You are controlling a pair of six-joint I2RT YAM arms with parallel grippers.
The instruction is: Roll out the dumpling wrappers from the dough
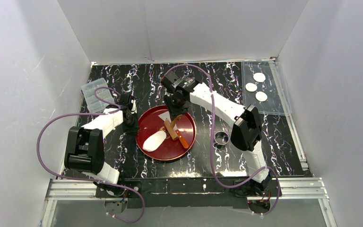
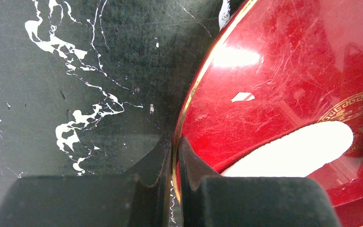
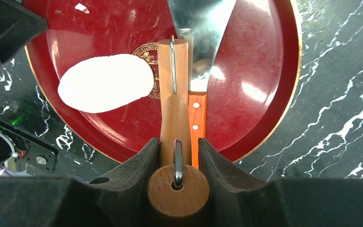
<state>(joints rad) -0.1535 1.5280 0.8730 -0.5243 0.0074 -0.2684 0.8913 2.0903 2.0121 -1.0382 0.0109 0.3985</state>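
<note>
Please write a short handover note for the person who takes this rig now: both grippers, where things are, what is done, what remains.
Left gripper: jaws shut on the red plate, at its rim.
Right gripper: jaws shut on the wooden roller, at its handle, over the plate, beside the scraper.
Dough: flattened oblong on the plate, left of the roller.
Done: three wrappers on the clear sheet, far right.
Left: roll the dough thinner, probably cut more discs with the metal ring.

Glossy scratched red plate [image 3: 264, 71], matt white dough [image 3: 106, 82], wooden roller [image 3: 175, 123]
</note>
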